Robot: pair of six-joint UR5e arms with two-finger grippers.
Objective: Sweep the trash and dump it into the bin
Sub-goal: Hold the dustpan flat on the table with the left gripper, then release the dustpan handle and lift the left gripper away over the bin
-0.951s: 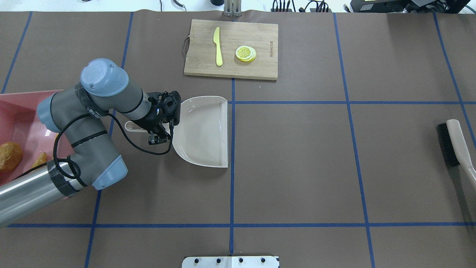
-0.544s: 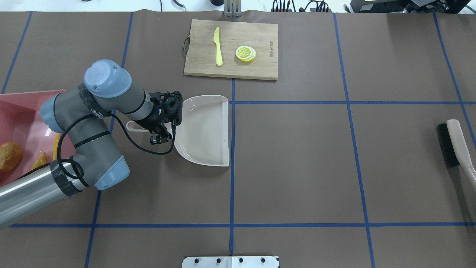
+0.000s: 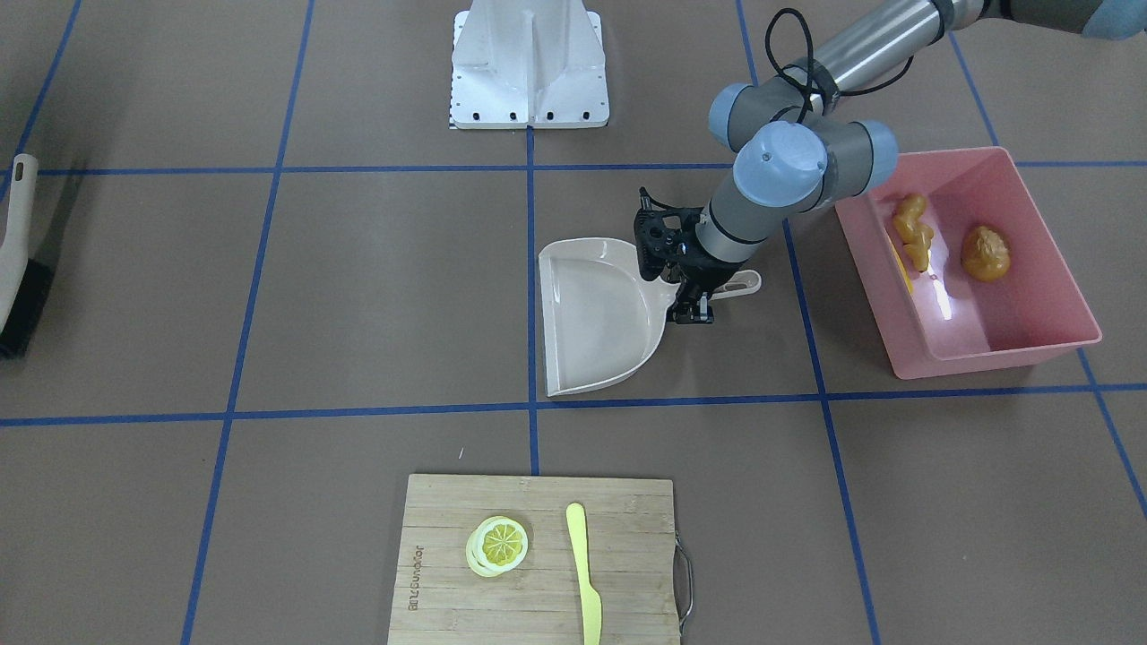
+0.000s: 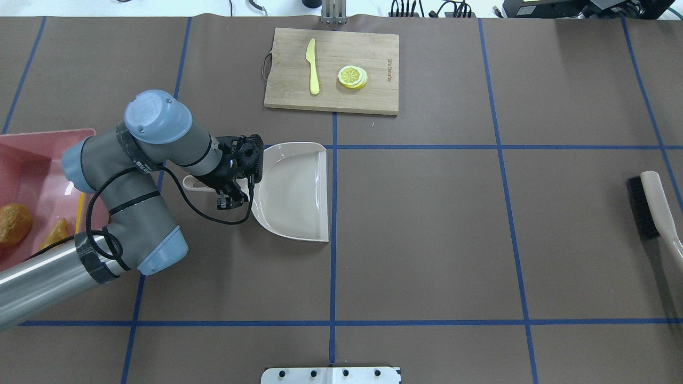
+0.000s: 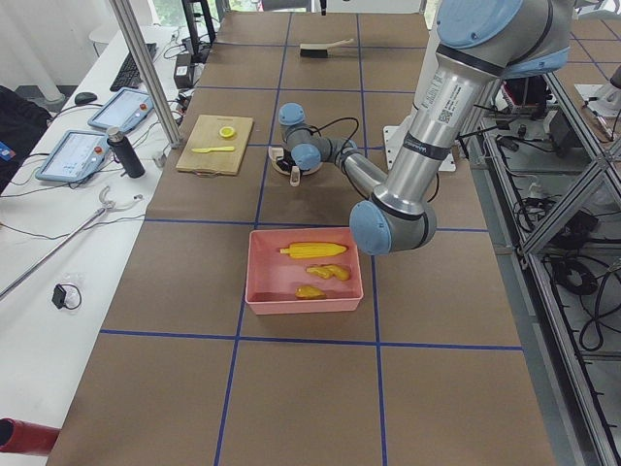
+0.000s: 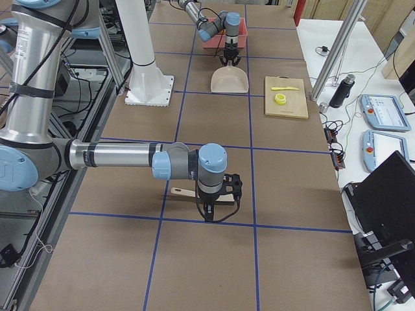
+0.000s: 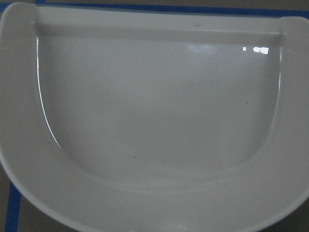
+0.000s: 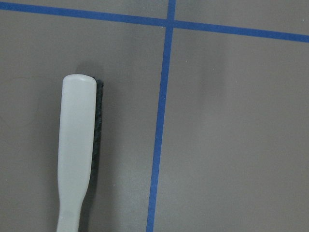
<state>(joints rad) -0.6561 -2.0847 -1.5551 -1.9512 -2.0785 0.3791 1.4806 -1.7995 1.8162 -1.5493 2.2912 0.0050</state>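
The left end effector (image 4: pixel 233 185) is clamped on the handle of the beige dustpan (image 4: pixel 293 192), left of centre in the overhead view. Its fingers are mostly hidden under the wrist. The dustpan's open mouth faces frame right, its straight lip just beside a vertical blue tape line (image 4: pixel 333 213). In the left wrist view the dustpan's glossy hollow fills the frame and holds nothing. At the left edge of the overhead view, partly behind the left arm's elbow, sits the pink bin (image 4: pixel 32 141). All three pieces of trash lie inside it. The corn cob (image 5: pixel 312 250) lies along one long wall, the ginger root (image 3: pixel 914 231) is beside it, and the potato (image 3: pixel 986 253) is a little apart on the bin floor. The right end effector (image 6: pixel 216 206) shows in the right side view and at the top edge of the left side view, low over the handle of a brush (image 4: pixel 653 208) that lies on the tabletop (image 4: pixel 427 240) at the overhead view's right edge. Whether its fingers are spread or pressed together cannot be told. The right wrist view looks straight down on the brush's pale handle and black bristles. At the overhead view's top centre a wooden cutting board (image 4: pixel 373 48) carries a pale yellow knife (image 4: pixel 312 66) and a lemon slice (image 4: pixel 352 77), well apart from the dustpan.
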